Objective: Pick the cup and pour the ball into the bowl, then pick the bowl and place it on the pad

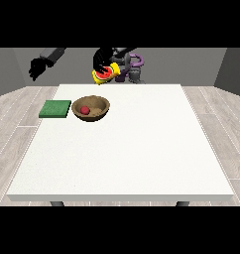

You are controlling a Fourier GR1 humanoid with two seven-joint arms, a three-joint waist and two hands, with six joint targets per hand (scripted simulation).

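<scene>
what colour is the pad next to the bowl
Green; the pad shows best in the front view.

Table (142, 149): fills the middle of the view, robot behind its far edge.
Bowl (91, 108): on the table, far left part, near the far edge.
Ball (85, 110): inside the bowl, toward its left side.
Pad (55, 108): flat on the table at the left edge, just beside the bowl, to its left, apart from it.
Cup (105, 73): in the air, above and behind the bowl, tilted, held in the hand at the view's right (100, 60).
Hand at the view's left (36, 68): raised, behind and above the pad, beyond the table's far left corner.
</scene>
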